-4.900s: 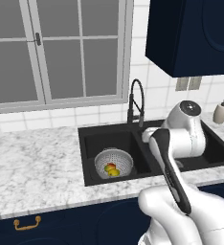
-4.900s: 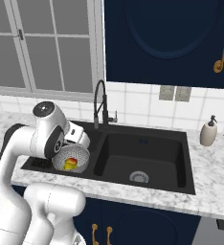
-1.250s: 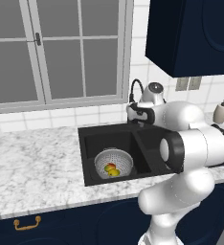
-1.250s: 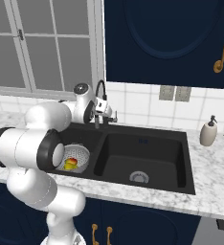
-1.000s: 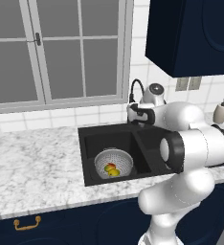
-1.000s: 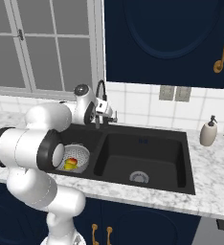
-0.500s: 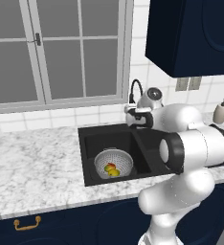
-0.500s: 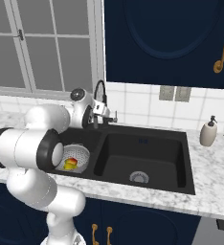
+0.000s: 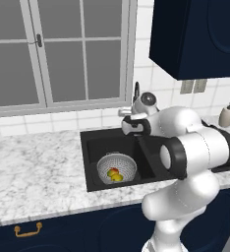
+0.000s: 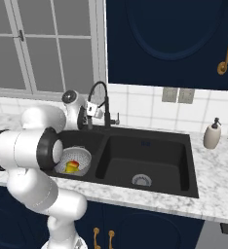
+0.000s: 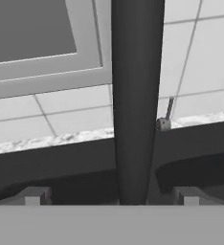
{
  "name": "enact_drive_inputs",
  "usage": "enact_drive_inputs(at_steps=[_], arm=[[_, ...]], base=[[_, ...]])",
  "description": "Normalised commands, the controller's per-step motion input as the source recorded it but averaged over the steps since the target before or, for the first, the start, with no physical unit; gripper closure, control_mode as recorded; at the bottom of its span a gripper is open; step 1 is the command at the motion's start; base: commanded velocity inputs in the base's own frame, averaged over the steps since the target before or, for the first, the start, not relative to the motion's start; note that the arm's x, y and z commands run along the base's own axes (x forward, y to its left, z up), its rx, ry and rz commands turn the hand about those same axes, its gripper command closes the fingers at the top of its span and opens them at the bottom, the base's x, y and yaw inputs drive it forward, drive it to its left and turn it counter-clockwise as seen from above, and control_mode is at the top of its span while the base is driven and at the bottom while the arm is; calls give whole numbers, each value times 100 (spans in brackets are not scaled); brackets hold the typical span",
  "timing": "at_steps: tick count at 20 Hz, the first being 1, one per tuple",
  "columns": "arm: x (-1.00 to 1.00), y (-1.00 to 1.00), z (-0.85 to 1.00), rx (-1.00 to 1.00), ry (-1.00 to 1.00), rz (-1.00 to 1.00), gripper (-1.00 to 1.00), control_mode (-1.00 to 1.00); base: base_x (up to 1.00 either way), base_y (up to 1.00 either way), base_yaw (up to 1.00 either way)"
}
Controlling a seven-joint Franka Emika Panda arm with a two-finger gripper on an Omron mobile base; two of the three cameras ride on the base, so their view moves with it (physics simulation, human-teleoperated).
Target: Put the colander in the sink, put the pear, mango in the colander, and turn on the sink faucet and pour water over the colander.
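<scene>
Counter [image 9: 33, 172]: white marbled worktop under the window; the sink is cut into it toward its back edge.
Sink [image 10: 150, 146]: black double basin. The right basin holds nothing but its silver drain [image 10: 141, 180].
Arm [image 9: 195, 152]: bent over the sink's front edge, wrist reaching to the back rim.
Colander [image 9: 116, 169]: silver perforated bowl, upright in the left basin, near that basin's front wall.
Sink faucet [image 10: 102, 99]: black gooseneck rising from the back rim between the basins; its neck runs straight up the middle of the hand view [image 11: 135, 95].
Gripper [image 10: 90, 113]: fingers spread wide, holding nothing, set either side of the faucet neck; contact cannot be told.
Fruit [image 9: 115, 174]: yellow, green and red pieces lying in the colander's bottom; which is pear and which mango cannot be told.
Lever [image 11: 167, 115]: small grey handle at the faucet base, just right of the neck.
Step in hand: swinging the spout over toward the colander, probably.
Doing it well: keep the neck centred between the fingers, push sideways slowly, stop once the spout stands over the colander.
</scene>
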Motion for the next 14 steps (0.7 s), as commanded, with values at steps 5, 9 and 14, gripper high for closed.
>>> enact_drive_inputs(at_steps=[5,9,14], arm=[[72,34,6,3,20,0,-100,-100],[72,27,3,3,22,0,-100,-100],[58,3,0,0,21,0,-100,-100]], base=[[0,0,0],[0,0,0],[0,0,0]])
